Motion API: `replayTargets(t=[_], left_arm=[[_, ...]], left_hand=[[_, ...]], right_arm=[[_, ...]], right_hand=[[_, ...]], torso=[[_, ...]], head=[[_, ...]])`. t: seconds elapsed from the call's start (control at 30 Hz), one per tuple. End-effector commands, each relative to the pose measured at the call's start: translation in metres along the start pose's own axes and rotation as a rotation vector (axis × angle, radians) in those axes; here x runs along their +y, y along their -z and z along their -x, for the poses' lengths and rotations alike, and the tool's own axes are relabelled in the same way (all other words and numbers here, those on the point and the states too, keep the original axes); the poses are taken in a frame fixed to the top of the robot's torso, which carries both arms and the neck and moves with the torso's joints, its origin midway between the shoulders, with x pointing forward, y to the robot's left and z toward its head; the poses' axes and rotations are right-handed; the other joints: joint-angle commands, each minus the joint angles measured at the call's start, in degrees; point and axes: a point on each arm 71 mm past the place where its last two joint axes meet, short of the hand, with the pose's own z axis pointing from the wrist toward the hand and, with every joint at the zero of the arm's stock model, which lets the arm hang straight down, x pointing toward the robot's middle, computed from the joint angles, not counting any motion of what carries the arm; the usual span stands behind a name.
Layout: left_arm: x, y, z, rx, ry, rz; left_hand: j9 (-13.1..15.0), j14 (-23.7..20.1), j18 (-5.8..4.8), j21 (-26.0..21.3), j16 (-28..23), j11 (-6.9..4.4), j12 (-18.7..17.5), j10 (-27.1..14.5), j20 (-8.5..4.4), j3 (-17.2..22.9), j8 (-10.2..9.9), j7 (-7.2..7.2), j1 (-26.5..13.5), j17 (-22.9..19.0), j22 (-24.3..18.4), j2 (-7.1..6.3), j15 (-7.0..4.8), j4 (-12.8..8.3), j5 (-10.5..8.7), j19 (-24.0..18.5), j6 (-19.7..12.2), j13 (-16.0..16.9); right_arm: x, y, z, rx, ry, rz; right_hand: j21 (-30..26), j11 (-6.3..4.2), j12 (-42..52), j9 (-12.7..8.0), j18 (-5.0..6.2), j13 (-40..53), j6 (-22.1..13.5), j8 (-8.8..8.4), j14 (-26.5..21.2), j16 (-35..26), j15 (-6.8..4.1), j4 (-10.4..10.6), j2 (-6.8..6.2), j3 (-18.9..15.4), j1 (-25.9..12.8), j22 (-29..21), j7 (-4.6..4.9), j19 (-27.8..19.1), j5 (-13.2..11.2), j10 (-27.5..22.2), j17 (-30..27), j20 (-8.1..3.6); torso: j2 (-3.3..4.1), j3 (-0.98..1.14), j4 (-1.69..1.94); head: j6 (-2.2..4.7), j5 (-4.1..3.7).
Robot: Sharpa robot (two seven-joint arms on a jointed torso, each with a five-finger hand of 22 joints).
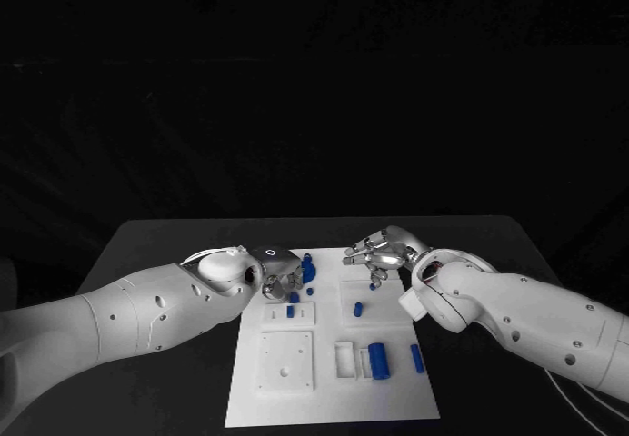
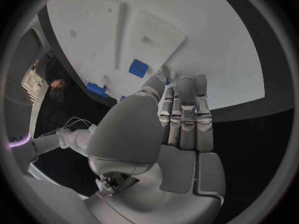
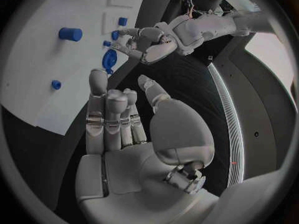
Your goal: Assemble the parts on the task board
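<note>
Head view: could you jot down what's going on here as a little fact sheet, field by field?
Setting: black table with a white task board in the middle
Parts: small blue pieces lying on the board
Left hand: over the board's far left edge, near blue parts; whether it holds anything cannot be told
Right hand: above the board's far end, fingers apart, holding nothing
Progress: blue parts are scattered over the board

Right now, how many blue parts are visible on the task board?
8 blue parts: two by the left hand, two small ones nearer the robot, one beside the right hand, one mid-board, two near the board's right edge. The hands may hide more.
</note>
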Motion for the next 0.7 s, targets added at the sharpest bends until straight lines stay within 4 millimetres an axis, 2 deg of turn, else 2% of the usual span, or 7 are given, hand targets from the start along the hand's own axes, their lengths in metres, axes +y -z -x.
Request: replayTargets(t=[0.03,0.27,0.3,0.5,0.7], left_arm=[[-0.0050,-0.0010,-0.0042,0.031,-0.003,-0.015],[-0.0057,-0.0005,-0.0068,0.039,-0.004,-0.022],[-0.0058,-0.0004,-0.0071,0.039,-0.004,-0.024],[-0.0064,0.0005,-0.0078,0.037,-0.003,-0.034],[-0.0082,0.0011,-0.0080,0.036,-0.001,-0.047]], left_hand=[[0.1,-0.3,-0.90,-0.3,0.5,-0.32,0.6,0.7,-0.02,-0.5,0.0,0.14,-0.1,0.2,1.0,0.57,-0.12,0.1,-0.08,0.4,1.1,0.1],[0.1,-0.7,-1.13,-0.8,1.5,-0.54,2.5,0.8,-0.17,-1.7,0.0,0.37,-0.4,0.5,1.1,1.99,-0.18,-0.3,-0.06,0.6,3.6,0.1],[0.1,-0.7,-1.16,-0.9,1.8,-0.63,2.9,1.0,-0.19,-1.8,0.0,0.38,-0.6,0.6,1.1,2.63,-0.22,-0.1,0.08,0.7,4.4,0.1],[0.0,-0.9,-1.23,-1.0,2.2,-0.87,3.6,1.3,-0.30,-1.6,-0.1,0.22,-0.5,0.7,1.2,3.96,-0.32,-0.2,0.37,0.7,5.9,0.1],[0.0,-0.8,-1.30,-0.8,2.9,-1.13,4.6,2.0,-0.42,-1.8,-0.1,-0.10,-0.6,0.9,1.2,3.66,-0.44,-0.7,0.56,0.7,4.4,0.1]], right_arm=[[0.0016,0.0002,-0.0010,0.009,0.008,0.016],[0.0015,0.0001,-0.0009,0.009,0.008,0.016],[0.0015,0.0001,-0.0009,0.009,0.008,0.016],[0.0013,0.0000,-0.0008,0.009,0.008,0.016],[0.0011,0.0001,-0.0007,0.009,0.008,0.016]], right_hand=[[-0.3,0.04,-0.2,0.0,0.27,0.0,0.2,0.00,0.2,0.1,-0.22,0.1,0.41,-0.3,-0.1,-0.1,-0.03,2.1,0.4,0.3,0.0,-0.35],[-0.3,0.04,-0.2,0.0,0.27,0.0,0.2,0.00,0.2,0.1,-0.22,0.1,0.41,-0.3,-0.1,-0.1,-0.03,2.1,0.4,0.3,0.0,-0.35],[-0.3,0.04,-0.2,0.0,0.27,0.0,0.2,0.00,0.2,0.1,-0.22,0.1,0.41,-0.3,-0.1,-0.1,-0.03,2.1,0.4,0.3,0.0,-0.35],[-0.4,0.03,-0.3,0.0,0.25,-0.1,0.3,-0.01,0.2,0.1,-0.23,0.1,0.46,-0.4,-0.1,-0.1,-0.05,2.0,0.4,0.2,0.0,-0.35],[-0.4,0.03,-0.3,0.0,0.25,-0.1,0.3,-0.01,0.2,0.1,-0.23,0.1,0.46,-0.4,-0.1,-0.1,-0.05,2.0,0.4,0.2,0.0,-0.35]], torso=[[-0.04,-0.02,0.00],[-0.01,-0.01,0.01],[-0.01,-0.01,0.02],[-0.02,-0.02,0.03],[0.00,0.00,0.05]], head=[[-0.06,0.03],[-0.08,-0.07],[-0.13,-0.11],[-0.25,-0.18],[-0.32,-0.16]])
